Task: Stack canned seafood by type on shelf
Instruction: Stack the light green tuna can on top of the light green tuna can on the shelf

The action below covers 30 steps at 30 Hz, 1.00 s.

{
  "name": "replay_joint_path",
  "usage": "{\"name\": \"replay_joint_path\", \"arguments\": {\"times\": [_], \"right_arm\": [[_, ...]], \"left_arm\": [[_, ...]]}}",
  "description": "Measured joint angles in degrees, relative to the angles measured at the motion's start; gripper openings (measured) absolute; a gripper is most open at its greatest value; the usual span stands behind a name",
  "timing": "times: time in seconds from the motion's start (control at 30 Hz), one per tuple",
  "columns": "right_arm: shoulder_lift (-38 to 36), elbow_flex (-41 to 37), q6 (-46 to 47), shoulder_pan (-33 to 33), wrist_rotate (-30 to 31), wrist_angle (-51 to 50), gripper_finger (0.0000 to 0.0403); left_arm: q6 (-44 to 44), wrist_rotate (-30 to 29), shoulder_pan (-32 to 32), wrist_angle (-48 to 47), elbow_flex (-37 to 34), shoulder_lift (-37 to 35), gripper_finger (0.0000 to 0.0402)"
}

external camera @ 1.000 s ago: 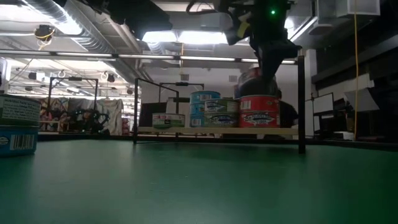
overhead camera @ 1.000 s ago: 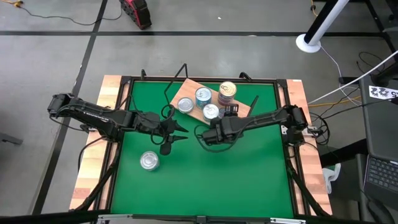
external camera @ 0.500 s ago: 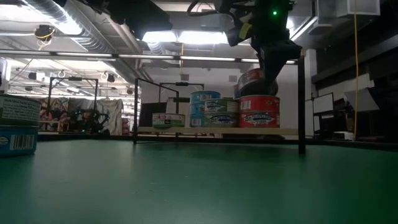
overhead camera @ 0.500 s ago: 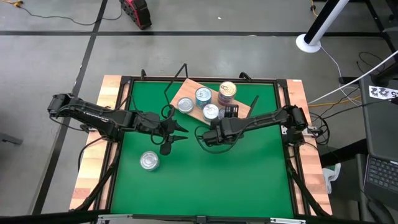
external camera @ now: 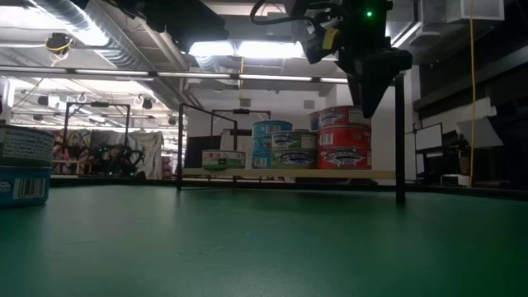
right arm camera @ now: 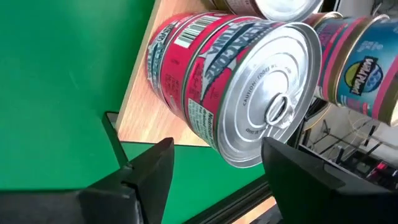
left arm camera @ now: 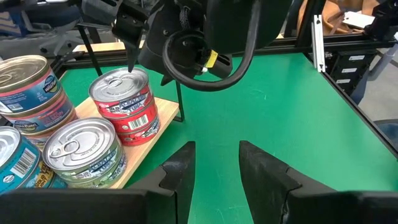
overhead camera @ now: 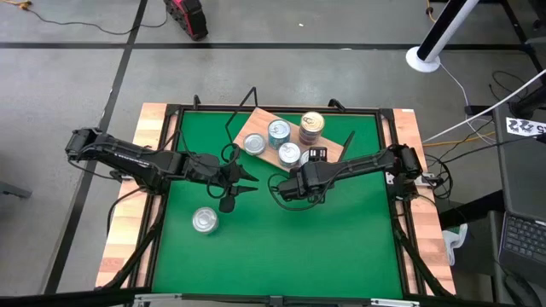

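The wooden shelf (overhead camera: 258,122) carries several tins. A stack of three red-labelled tins (external camera: 344,137) stands at its right end, the top one level on the lower two, silver lid (right arm camera: 273,93) up. My right gripper (external camera: 373,82) hangs open just above and to the right of that stack, touching nothing; its fingers frame the stack in its wrist view (right arm camera: 221,149). My left gripper (overhead camera: 247,182) is open over the green mat, left of the shelf's near edge. A stack of two tins sits on the mat near the left side.
On the shelf also stand a gold-topped stack (overhead camera: 312,124), a teal stack (overhead camera: 278,130), a silver-lidded stack and a single silver-lidded tin. Black wire supports (external camera: 400,136) rise at the shelf's ends. The green mat's near half is bare apart from the two-tin stack.
The upper red tin was tilted under my right gripper and now lies level on the lower red tins. My right gripper has let go of it and moved slightly down. My left arm has kept still.
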Motion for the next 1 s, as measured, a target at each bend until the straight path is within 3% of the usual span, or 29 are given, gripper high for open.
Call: {"name": "replay_joint_path", "arguments": {"times": [0.23, 0.5, 0.7, 1.0], "right_arm": [[0.0, 1.2, -0.5, 0.0, -0.8, 0.0, 0.0241], [0.0, 6.9, -0.3, 0.1, -8.9, 0.0, 0.0241], [0.0, 8.9, -0.3, 0.1, -14.5, 0.2, 0.0241], [0.0, 8.9, -0.3, 0.1, -16.2, 2.4, 0.0241]], "left_arm": [[0.0, 0.0, -0.1, 0.0, 0.0, 0.0, 0.0118], [1.4, 0.0, -2.9, 0.0, 0.0, 0.0, 0.0118], [1.1, -0.2, -8.7, 0.0, 0.0, 0.0, 0.0118], [-8.2, -11.1, -21.3, -8.0, 0.8, 0.0, 0.0113]]}}
